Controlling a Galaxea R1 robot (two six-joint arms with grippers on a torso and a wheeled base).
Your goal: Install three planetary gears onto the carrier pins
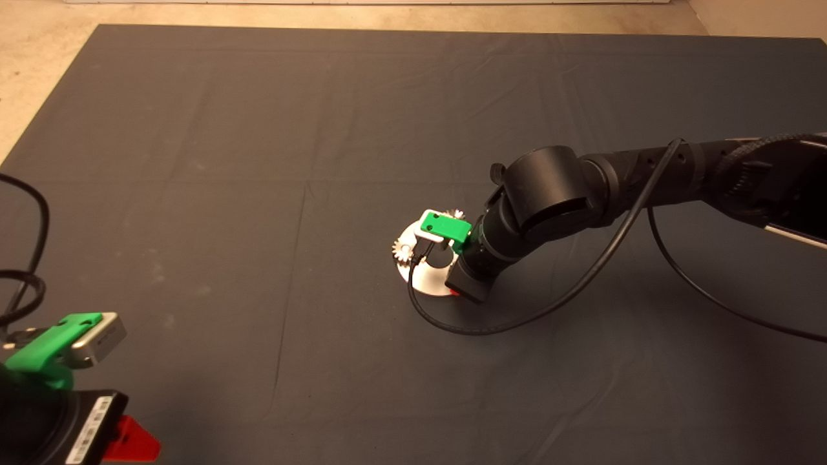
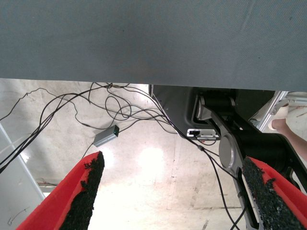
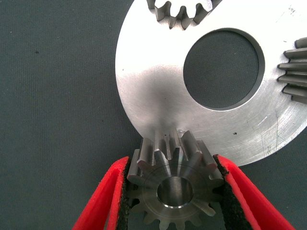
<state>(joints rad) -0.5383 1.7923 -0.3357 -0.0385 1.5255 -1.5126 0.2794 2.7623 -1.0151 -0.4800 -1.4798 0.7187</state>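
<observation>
Right gripper: clenched on a planetary gear; the black pads of both red fingers press against its teeth from opposite sides.
Held gear: silver, toothed, its centre hole facing the wrist camera; it sits at the rim of the round plate, overlapping the plate's edge. Whether it rests on a pin cannot be told, since the gear covers whatever is beneath it.
Round plate: flat, shiny metal with a large centre hole, lying on the dark mat.
Other planetary gears: two more show only partly in the right wrist view, one across the centre hole from the held gear, one at the plate's side. Both lie on the plate's face near its rim.
Carrier pins: none shows clearly in any view.
Head view of the work: the right arm reaches in from the right, and its black gripper and green bracket cover part of the plate, which lies a little right of the mat's middle. One gear peeks out at the plate's left edge and another at its far edge.
Left gripper: parked at the lower left corner of the head view, off the work. Its red fingers stand wide apart, grasping nothing.
Left wrist view: the mat's edge, and beyond it a pale floor with tangled black cables and a small grey box.
</observation>
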